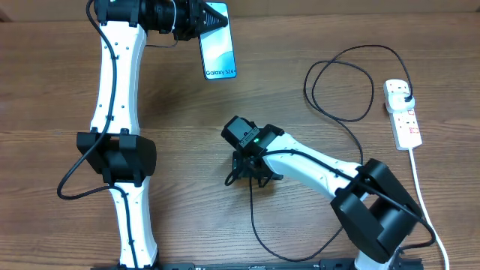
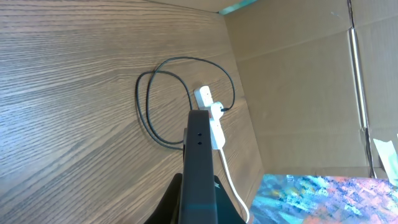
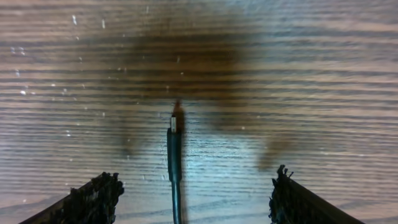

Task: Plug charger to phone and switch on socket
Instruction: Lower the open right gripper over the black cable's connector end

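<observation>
The right pincer (image 3: 196, 190), fingers apart, is hovering astride the tip of the thin black charger cable (image 3: 175, 155) mid-surface and, in my judgement, should be closing centred just behind that tip, while the left pincer (image 1: 201, 20) is clamping the slim blue-screened phone (image 1: 219, 45) near the far edge.

Charger (image 3: 175, 158) black; socket (image 1: 403, 114) white; phone (image 1: 218, 51) screen blue-teal.

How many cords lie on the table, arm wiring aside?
2: the charger loops from the socket, ending under the right gripper; the socket's white cord runs down the right side.

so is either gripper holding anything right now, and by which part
The left gripper grips the phone by its end opposite the dark text; the right gripper holds nothing.
</observation>
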### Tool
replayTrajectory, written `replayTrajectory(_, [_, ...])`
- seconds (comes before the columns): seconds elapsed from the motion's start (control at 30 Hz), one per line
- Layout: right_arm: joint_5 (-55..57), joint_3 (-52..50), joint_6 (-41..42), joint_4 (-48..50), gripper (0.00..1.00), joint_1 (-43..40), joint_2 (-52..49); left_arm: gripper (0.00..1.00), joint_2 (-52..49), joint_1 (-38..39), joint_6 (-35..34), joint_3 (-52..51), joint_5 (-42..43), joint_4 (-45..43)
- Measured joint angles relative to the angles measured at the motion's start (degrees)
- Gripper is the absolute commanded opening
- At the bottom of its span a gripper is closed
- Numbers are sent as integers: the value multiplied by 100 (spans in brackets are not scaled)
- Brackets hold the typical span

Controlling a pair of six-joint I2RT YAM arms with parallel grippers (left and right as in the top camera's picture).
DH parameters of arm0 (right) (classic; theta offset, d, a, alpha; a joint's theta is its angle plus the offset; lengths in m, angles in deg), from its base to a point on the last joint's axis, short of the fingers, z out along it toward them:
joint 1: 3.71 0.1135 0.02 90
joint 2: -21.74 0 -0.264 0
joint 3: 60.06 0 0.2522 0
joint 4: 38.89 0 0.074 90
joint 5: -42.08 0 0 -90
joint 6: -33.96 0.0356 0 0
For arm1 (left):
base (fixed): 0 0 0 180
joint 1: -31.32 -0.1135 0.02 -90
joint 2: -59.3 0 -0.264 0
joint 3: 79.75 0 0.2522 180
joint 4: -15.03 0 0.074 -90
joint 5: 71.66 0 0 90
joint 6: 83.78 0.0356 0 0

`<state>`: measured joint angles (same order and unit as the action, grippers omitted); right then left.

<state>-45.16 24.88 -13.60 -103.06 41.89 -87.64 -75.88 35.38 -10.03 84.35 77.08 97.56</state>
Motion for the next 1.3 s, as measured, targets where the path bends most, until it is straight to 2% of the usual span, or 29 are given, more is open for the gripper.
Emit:
replayTrajectory(0.83, [-192, 98, 44, 236, 50, 94, -275, 4, 0, -94, 0, 0, 2, 2])
replayTrajectory(0.93, [-195, 98, 50, 232, 43, 94, -278, 4, 0, -94, -2, 0, 2, 2])
replayTrajectory(1.2, [-192, 98, 68, 214, 37, 87, -282, 4, 0, -94, -2, 0, 2, 4])
replayTrajectory(1.23, [-192, 98, 66, 210, 33, 87, -282, 4, 0, -94, -2, 0, 2, 4])
replayTrajectory(1.3, [-192, 98, 74, 192, 31, 87, -286, 4, 0, -94, -2, 0, 2, 4])
